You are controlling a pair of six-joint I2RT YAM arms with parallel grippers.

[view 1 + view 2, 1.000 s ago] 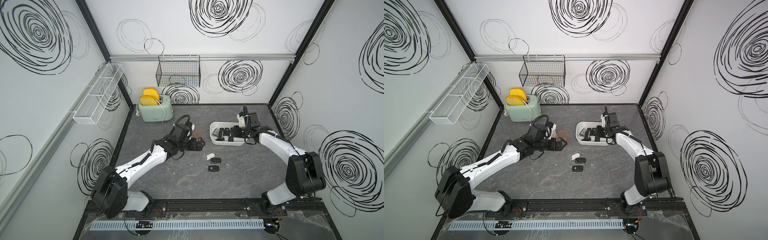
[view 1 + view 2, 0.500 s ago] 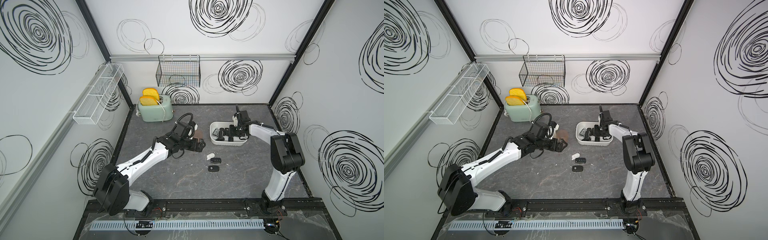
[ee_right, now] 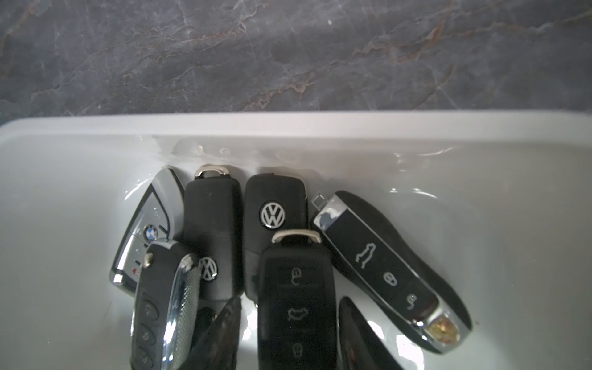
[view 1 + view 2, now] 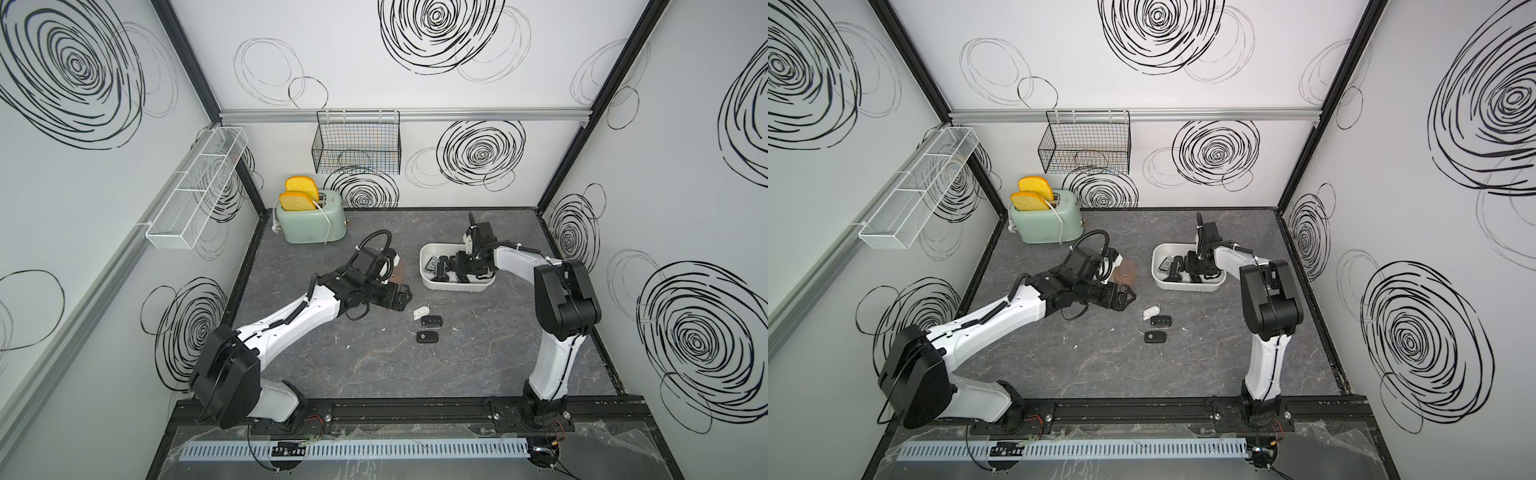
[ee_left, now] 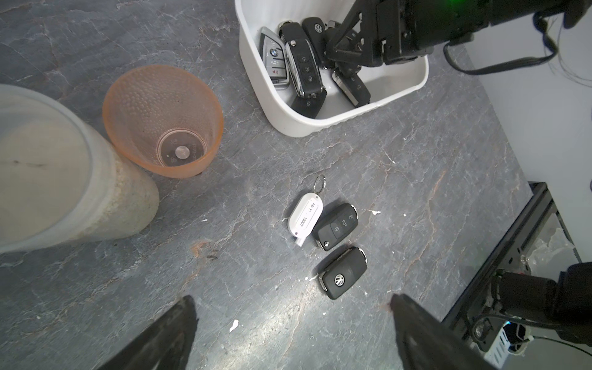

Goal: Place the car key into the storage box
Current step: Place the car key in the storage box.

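The white storage box (image 4: 455,287) (image 4: 1187,286) stands at the back right of the table, with several car keys in it. My right gripper (image 4: 451,268) (image 3: 291,301) is down inside the box. Its jaws stand slightly apart, either side of a black three-button car key (image 3: 296,288) that lies on the other keys. Two black car keys (image 4: 431,320) (image 4: 427,337) and a white tag (image 4: 421,311) lie on the table in front of the box. My left gripper (image 4: 405,297) (image 5: 292,299) hovers wide open, empty, just left of them.
An orange cup (image 5: 163,121) and a pale grey cup (image 5: 64,179) stand beside my left arm. A green toaster (image 4: 311,222) holding toast sits at the back left. A black wire basket (image 4: 356,147) and a long white mesh rack (image 4: 195,195) hang on the walls.
My right gripper has parted its jaws round the black key in the box. The right arm's elbow has swung inward and up. The left arm has barely moved.
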